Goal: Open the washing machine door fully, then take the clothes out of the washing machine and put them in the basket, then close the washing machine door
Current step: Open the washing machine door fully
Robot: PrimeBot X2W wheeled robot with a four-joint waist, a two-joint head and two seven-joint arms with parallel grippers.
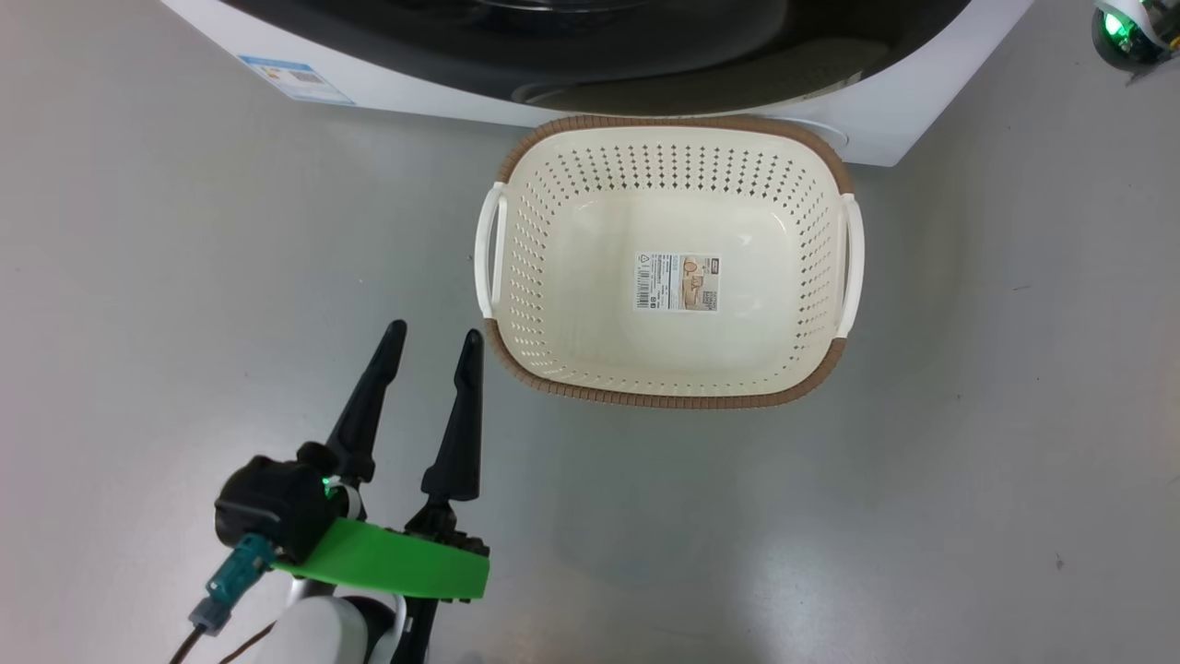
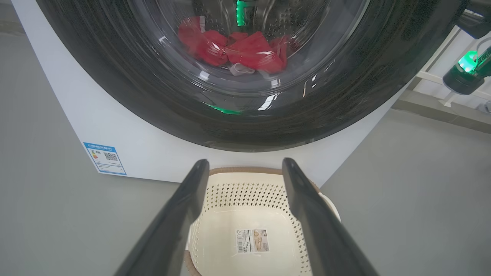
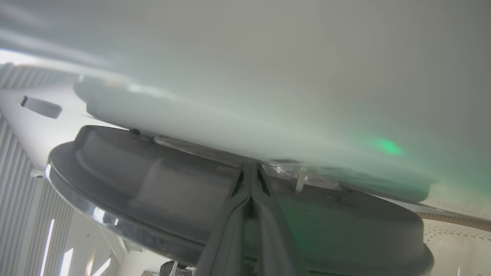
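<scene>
The washing machine door [image 2: 245, 119] looks closed against the white washing machine [image 2: 115, 126]. Red clothes [image 2: 245, 51] lie in the drum behind its glass. The cream basket [image 1: 664, 398] stands empty on the floor just in front of the machine [image 1: 885, 120], a sticker on its bottom. My left gripper [image 1: 433, 334] hangs open and empty to the basket's left, pointing at the basket rim [image 2: 249, 170] and the door. My right gripper [image 3: 251, 166] is shut, its tips at the seam between the door's edge [image 3: 153, 184] and the machine's front [image 3: 268, 76].
Bare grey floor [image 1: 968, 461] surrounds the basket. A blue-edged label [image 1: 295, 80] sits low on the machine's front. My right arm's wrist with its green light [image 1: 1125, 32] shows beside the machine's right corner. A corner of the basket [image 3: 456, 237] lies below the door.
</scene>
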